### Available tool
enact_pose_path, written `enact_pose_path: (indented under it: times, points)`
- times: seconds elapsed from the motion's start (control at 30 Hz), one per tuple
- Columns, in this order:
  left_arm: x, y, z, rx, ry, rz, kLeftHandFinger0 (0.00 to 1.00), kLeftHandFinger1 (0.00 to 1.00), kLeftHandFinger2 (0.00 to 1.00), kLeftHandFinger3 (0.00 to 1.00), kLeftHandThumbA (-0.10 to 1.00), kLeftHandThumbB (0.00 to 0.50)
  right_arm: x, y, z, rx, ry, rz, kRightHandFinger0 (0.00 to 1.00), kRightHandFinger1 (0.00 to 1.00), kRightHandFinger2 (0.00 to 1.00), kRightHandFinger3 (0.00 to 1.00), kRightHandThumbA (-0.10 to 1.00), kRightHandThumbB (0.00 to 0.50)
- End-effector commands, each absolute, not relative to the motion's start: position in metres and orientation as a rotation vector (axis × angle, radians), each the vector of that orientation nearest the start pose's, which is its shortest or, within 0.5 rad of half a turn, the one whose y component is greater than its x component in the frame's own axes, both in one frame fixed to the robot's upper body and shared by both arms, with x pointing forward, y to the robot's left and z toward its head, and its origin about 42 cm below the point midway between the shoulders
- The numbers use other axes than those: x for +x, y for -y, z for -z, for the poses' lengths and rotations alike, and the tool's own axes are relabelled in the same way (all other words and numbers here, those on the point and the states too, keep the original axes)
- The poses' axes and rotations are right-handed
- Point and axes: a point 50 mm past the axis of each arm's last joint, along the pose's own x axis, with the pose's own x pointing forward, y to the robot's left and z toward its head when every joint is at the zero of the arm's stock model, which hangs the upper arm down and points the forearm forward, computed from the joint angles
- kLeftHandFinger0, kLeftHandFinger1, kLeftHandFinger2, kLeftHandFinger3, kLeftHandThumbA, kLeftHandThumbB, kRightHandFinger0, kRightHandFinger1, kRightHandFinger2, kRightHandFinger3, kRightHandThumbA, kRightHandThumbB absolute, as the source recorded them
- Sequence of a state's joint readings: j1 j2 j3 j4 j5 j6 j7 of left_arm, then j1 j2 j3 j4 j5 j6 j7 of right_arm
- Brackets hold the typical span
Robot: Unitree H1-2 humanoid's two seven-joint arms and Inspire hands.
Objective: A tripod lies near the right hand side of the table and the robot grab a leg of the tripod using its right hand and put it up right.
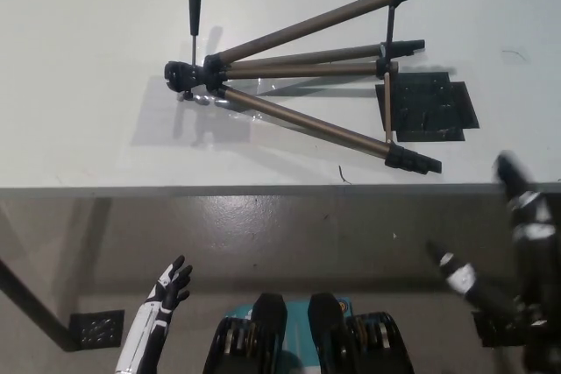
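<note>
Three bronze legs splayed, tripod point(298, 85) flat on table point(88, 85).

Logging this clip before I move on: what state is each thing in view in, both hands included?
Black and bronze metal tripod: lying on its side on the white table, legs spread toward picture right, unheld.
Black flat plate: lying flat on the table under the leg ends.
White left hand: open, low, below the table edge.
Black right hand: blurred, off the table; open or shut unclear.
</note>
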State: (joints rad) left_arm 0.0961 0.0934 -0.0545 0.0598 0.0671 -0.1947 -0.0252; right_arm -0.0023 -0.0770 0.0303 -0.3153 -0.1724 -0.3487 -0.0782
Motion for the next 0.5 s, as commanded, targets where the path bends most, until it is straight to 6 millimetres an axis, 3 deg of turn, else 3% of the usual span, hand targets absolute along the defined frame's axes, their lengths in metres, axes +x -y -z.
enact_pose_path:
  times: [0.0,0.1,0.2,0.27,0.37,0.47]
  points:
    - [0.244,-0.229,-0.080,0.182,0.145,0.105,1.00,1.00,1.00,1.00,1.00,0.399,0.261,0.230,-0.317,-0.469,0.977,0.106,1.00,1.00,1.00,1.00,0.88,0.391]
    - [0.244,-0.230,-0.080,0.194,0.137,0.105,1.00,1.00,1.00,1.00,1.00,0.401,0.278,0.229,-0.364,-0.568,1.016,0.101,1.00,1.00,1.00,1.00,0.84,0.372]
    - [0.243,-0.231,-0.078,0.196,0.137,0.104,1.00,1.00,1.00,1.00,1.00,0.396,0.291,0.227,-0.401,-0.736,0.980,0.084,1.00,1.00,1.00,1.00,0.95,0.367]
    - [0.241,-0.232,-0.075,0.189,0.127,0.106,1.00,1.00,1.00,1.00,1.00,0.402,0.308,0.226,-0.432,-0.833,0.976,0.050,1.00,1.00,1.00,1.00,0.91,0.357]
    - [0.241,-0.231,-0.074,0.187,0.126,0.104,1.00,1.00,1.00,1.00,1.00,0.398,0.335,0.218,-0.466,-0.929,0.924,0.010,1.00,1.00,1.00,1.00,0.94,0.412]
    - [0.240,-0.230,-0.073,0.195,0.121,0.109,1.00,1.00,1.00,1.00,1.00,0.401,0.368,0.197,-0.494,-1.054,0.890,-0.019,1.00,1.00,1.00,1.00,0.96,0.460]
